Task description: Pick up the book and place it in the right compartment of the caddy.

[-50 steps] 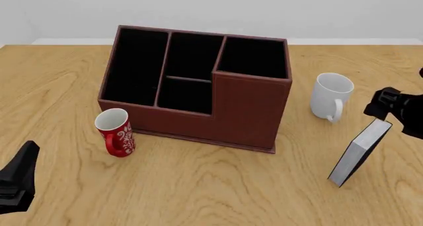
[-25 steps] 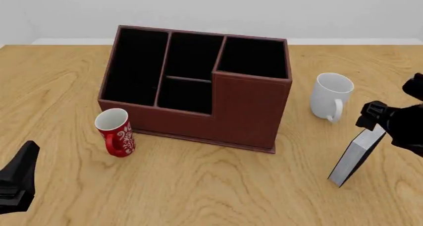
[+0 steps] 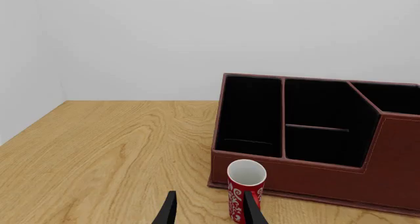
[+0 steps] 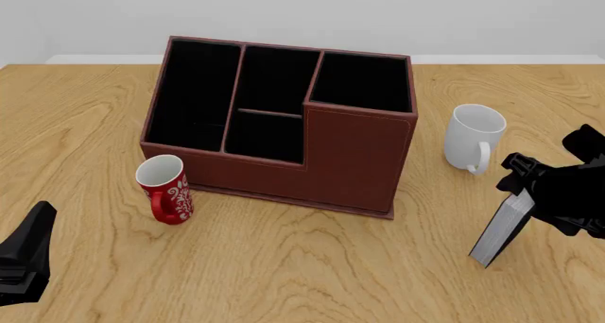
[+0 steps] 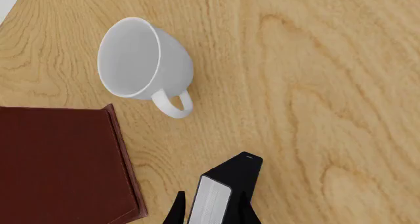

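Observation:
The book [image 4: 499,231] stands on end on the table to the right of the caddy [image 4: 355,160], leaning, with black covers and grey-white page edges. My right gripper [image 4: 522,188] is open at the book's top end. In the right wrist view its fingers [image 5: 178,210] straddle the book [image 5: 213,197], one on each side. The right compartment [image 4: 364,82] is the tall black-lined section behind the high front wall. My left gripper [image 4: 24,259] is open and empty at the front left, far from the book; it also shows in the left wrist view [image 3: 210,214].
A red patterned mug [image 4: 166,188] stands at the caddy's front left corner. A white mug [image 4: 472,135] stands behind the book, to the right of the caddy. In the right wrist view the caddy's corner [image 5: 59,160] lies close beside the book.
My right gripper has come down and leftward over the book's top end, so its fingers now straddle the book. The book and the left arm have not moved.

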### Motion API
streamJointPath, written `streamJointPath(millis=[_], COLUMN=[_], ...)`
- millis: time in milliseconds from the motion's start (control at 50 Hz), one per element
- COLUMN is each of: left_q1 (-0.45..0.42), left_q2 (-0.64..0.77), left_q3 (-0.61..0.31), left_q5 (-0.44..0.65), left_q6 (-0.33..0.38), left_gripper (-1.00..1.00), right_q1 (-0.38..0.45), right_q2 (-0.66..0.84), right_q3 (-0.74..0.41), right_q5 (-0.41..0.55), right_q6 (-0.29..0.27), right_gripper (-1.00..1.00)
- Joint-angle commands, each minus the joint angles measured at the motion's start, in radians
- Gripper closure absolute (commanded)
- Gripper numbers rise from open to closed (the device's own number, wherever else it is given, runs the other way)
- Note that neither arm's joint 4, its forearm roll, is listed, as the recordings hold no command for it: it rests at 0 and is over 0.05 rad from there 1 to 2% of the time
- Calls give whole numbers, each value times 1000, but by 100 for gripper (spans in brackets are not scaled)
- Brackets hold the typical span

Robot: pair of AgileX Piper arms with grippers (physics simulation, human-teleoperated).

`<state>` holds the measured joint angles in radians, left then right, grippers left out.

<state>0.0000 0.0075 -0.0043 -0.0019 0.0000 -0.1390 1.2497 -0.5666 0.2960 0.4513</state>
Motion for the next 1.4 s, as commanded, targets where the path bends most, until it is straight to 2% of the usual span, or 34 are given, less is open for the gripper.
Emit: streamJointPath(millis=[20,80,200,280,320,340,440,460,500,520,620,680,700,720,760,800,820,840,860,900,940,960,1000,1020,1040,1080,1100,1140,1180,1220,1260,1280,1320,1400], left_q1=[0,0,0,0,0,0,0,0,0,0,0,0,0,0,0,0,0,0,0,0,0,0,0,0,0,0,0,0,0,0,0,0,0,0], left_q2=[0,0,0,0,0,0,0,0,0,0,0,0,0,0,0,0,0,0,0,0,0,0,0,0,0,0,0,0,0,0,0,0,0,0], left_q3=[0,0,0,0,0,0,0,0,0,0,0,0,0,0,0,0,0,0,0,0,0,0,0,0,0,0,0,0,0,0,0,0,0,0], left_q5=[0,0,0,0,0,0,0,0,0,0,0,0,0,0,0,0,0,0,0,0,0,0,0,0,0,0,0,0,0,0,0,0,0,0], left_q6=[0,0,0,0,0,0,0,0,0,0,0,0,0,0,0,0,0,0,0,0,0,0,0,0,0,0,0,0,0,0,0,0,0,0], left_gripper=[-100,-100,-100,-100,-100,-100,-100,-100,-100,-100,-100,-100,-100,-100,-100,-100,-100,-100,-100,-100,-100,-100,-100,-100,-100,-100,-100,-100,-100,-100,-100,-100,-100,-100], right_q1=[44,41,27,29,35,27,38,36,44,42,51,55,83,67,86,126,176,176,188,285,286,396,435,397,442,417,423,452,451,457,467,482,477,476], right_q2=[28,18,-42,-99,-123,-131,-197,-210,-231,-241,-265,-275,-281,-287,-284,-291,-297,-297,-285,-284,-277,-278,-268,-262,-255,-247,-239,-238,-226,-221,-198,-177,-168,-120], right_q3=[80,92,99,72,69,66,62,57,56,42,-11,-5,4,-32,-72,-95,-100,-100,-141,-196,-227,-227,-248,-262,-285,-311,-340,-341,-379,-406,-479,-518,-530,-637], right_q5=[-15,-14,51,135,157,172,226,244,261,283,341,346,356,377,402,427,434,434,457,488,499,505,517,520,529,541,555,561,587,603,640,666,676,729], right_q6=[47,52,0,-51,-48,-77,-82,-106,-90,-123,-148,-141,-134,-151,-175,-170,-139,-139,-170,-125,-149,-83,-83,-110,-117,-125,-161,-142,-178,-183,-220,-260,-265,-342], right_gripper=[100,100,100,100,100,100,100,100,100,100,100,100,100,100,100,100,100,100,100,100,100,100,100,100,100,100,100,100,100,100,100,100,100,100])
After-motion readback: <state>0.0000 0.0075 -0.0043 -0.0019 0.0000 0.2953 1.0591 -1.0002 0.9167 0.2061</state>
